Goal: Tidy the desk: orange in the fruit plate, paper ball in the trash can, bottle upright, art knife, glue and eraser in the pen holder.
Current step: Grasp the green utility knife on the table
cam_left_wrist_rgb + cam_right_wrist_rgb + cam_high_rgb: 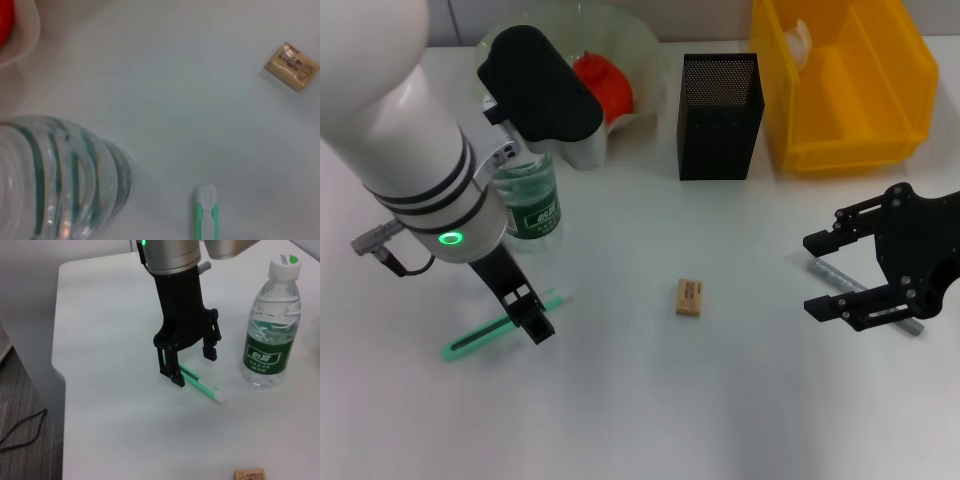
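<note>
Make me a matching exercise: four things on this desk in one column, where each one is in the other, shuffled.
Things:
1. orange
2. bottle
3. eraser
4. green knife

Places:
A. under the left gripper
B. loose in the middle of the desk
C. in the fruit plate
D. upright beside the left arm

Pairs: 1-C, 2-D, 3-B, 4-A

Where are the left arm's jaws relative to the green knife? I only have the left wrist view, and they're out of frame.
Observer: The left gripper is low over the art knife, jaws open, seemingly one on each side of it.
Operator: Is the bottle standing?
Observer: Yes, the bottle is upright, cap on.
Operator: And the right arm?
Observer: The right gripper hovers, jaws open, above a grey stick lying on the table.
</note>
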